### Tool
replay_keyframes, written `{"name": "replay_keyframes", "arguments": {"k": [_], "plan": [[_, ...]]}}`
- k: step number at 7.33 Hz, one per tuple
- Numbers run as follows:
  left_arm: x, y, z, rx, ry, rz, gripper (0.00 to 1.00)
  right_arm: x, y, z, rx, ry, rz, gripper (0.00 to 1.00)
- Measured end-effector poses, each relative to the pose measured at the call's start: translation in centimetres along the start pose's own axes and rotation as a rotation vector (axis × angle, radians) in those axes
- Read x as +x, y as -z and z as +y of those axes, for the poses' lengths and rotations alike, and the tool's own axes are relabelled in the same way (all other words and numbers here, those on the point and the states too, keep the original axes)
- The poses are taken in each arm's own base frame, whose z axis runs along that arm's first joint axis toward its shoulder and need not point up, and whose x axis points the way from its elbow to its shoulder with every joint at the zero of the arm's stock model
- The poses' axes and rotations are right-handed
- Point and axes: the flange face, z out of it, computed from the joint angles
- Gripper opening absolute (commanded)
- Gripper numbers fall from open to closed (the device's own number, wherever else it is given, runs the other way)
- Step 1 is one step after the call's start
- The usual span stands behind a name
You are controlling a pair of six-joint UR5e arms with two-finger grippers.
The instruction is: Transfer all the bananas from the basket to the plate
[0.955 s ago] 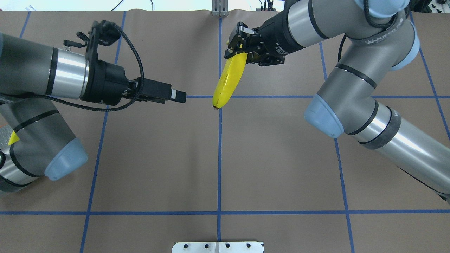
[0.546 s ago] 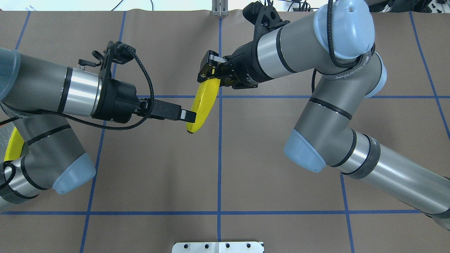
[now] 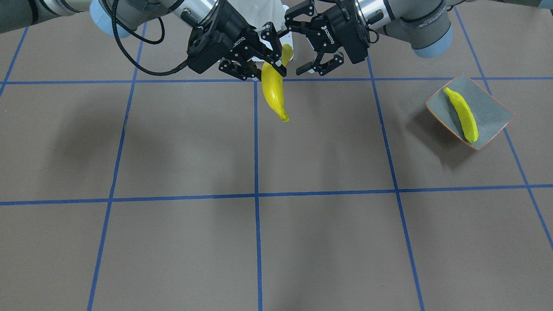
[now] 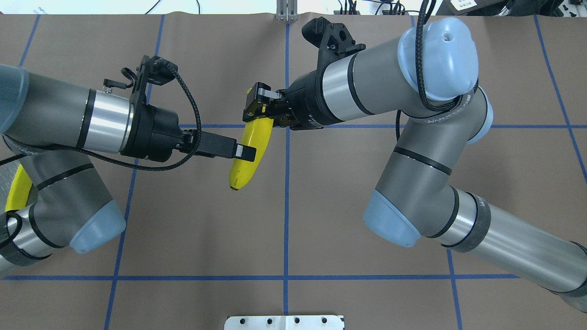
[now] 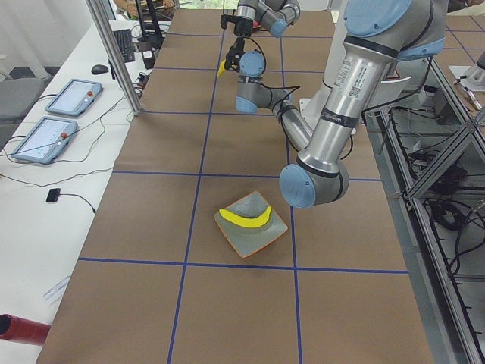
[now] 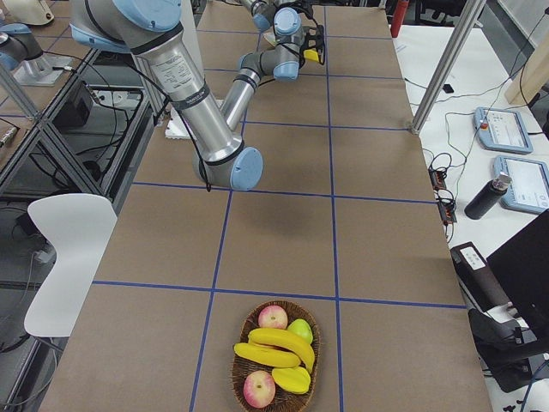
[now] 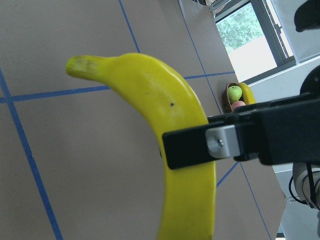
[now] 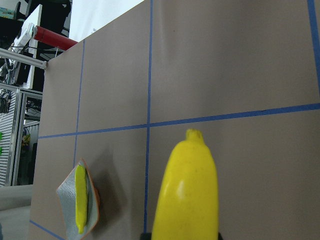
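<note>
1. Right gripper (image 3: pixel 270 69) has carried the held banana (image 4: pixel 239 172) across to the left gripper (image 3: pixel 294 45) since the earlier pictures. In the overhead view it sits lower and further left. Left gripper barely shifted.
2. Right gripper: clamped on the held banana's upper end. The banana hangs off the table (image 3: pixel 173 142), free tip pointing down.
3. Left gripper: fingers spread wide (clearest in the front-facing view). One finger (image 7: pixel 200 142) crosses the held banana's middle in the left wrist view. Contact or not: cannot tell.
4. Plate (image 3: pixel 492 114): on the table toward the robot's left, well apart from both grippers. One greener banana (image 3: pixel 462 114) lies along it.
5. Basket (image 6: pixel 235 371): at the table's end on the robot's right, seen clearly in the right side view. More bananas (image 6: pixel 273 343) lie in it, with apples (image 6: pixel 273 317) and a green fruit (image 6: pixel 300 330).
</note>
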Motion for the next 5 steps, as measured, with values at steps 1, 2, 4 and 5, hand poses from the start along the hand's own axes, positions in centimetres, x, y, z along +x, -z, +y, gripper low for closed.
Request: {"name": "replay_keyframes", "arguments": {"k": [1,2,4,5], "plan": [[0.2,-0.2,0.3,-0.005,-0.007,0.013,0.78,-0.2,0.0,0.0,0.001,0.001,-0.003,0.00],[0.4,-0.6,0.9,-0.014,-0.015,0.032,0.59,-0.3,0.0,0.0,0.003,0.003,-0.005,0.00],[0.9,-1.5,2.1,-0.038,-0.021,0.057,0.00,-0.4,0.0,0.0,0.007,0.004,-0.006,0.11],[1.0,-1.8,2.3,-0.043,-0.020,0.060,0.00,-0.4,0.1,-0.1,0.009,0.005,-0.007,0.99]]}}
